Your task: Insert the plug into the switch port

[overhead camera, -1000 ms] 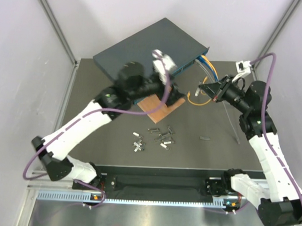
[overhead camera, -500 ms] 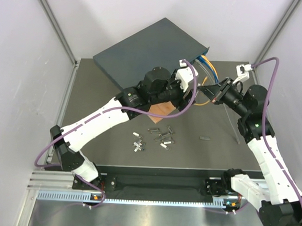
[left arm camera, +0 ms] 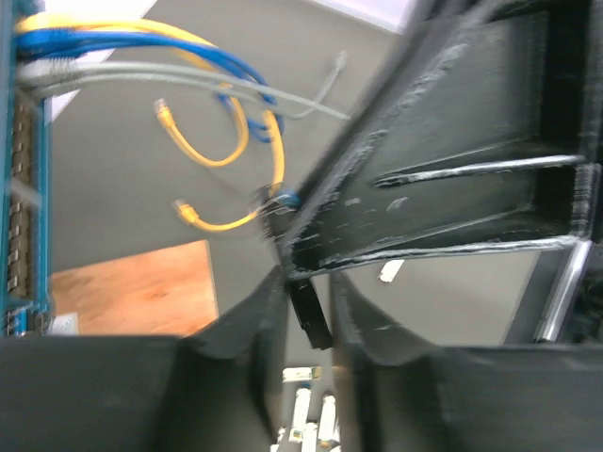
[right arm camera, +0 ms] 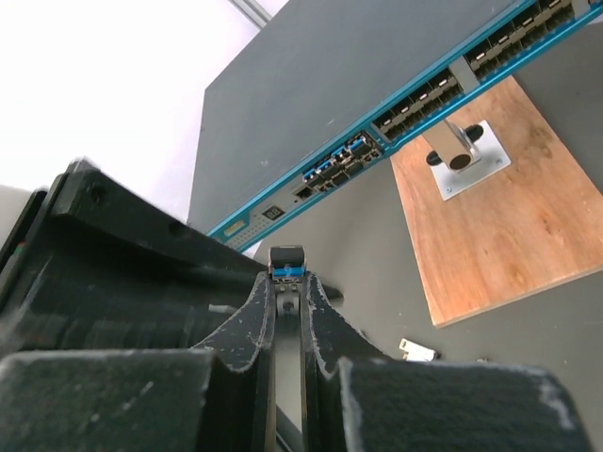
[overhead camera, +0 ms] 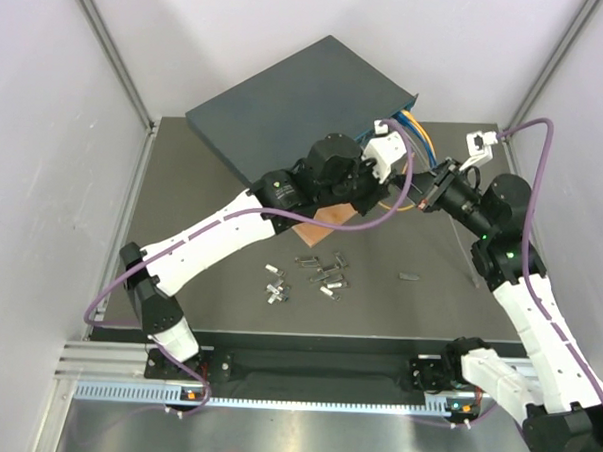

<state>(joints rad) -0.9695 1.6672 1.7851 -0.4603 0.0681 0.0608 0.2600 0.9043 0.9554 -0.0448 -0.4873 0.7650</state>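
The switch (overhead camera: pixel 297 96) is a flat dark blue-grey box at the back, with its teal socket face (right arm camera: pixel 424 99) toward the arms. My right gripper (right arm camera: pixel 287 282) is shut on the plug (right arm camera: pixel 287 259), a slim metal piece with a blue tab and a black end sticking out past the fingertips. In the top view this gripper (overhead camera: pixel 420 189) hovers right of the switch's front corner. My left gripper (overhead camera: pixel 382 190) meets it there. In the left wrist view its fingers (left arm camera: pixel 254 320) stand close on either side of the plug's black end (left arm camera: pixel 311 315); blur hides whether they touch it.
A thin brown board (overhead camera: pixel 327 219) with a white post (right arm camera: pixel 462 155) lies before the switch. Yellow, blue and grey cables (left arm camera: pixel 217 141) loop out of the switch's right sockets. Several small loose connectors (overhead camera: pixel 314 277) and a dark piece (overhead camera: pixel 408 278) lie on the mat.
My left arm swung right from over the board to the right gripper's tip, and its jaws narrowed from wide open. The right arm kept its hold and shifted only slightly.
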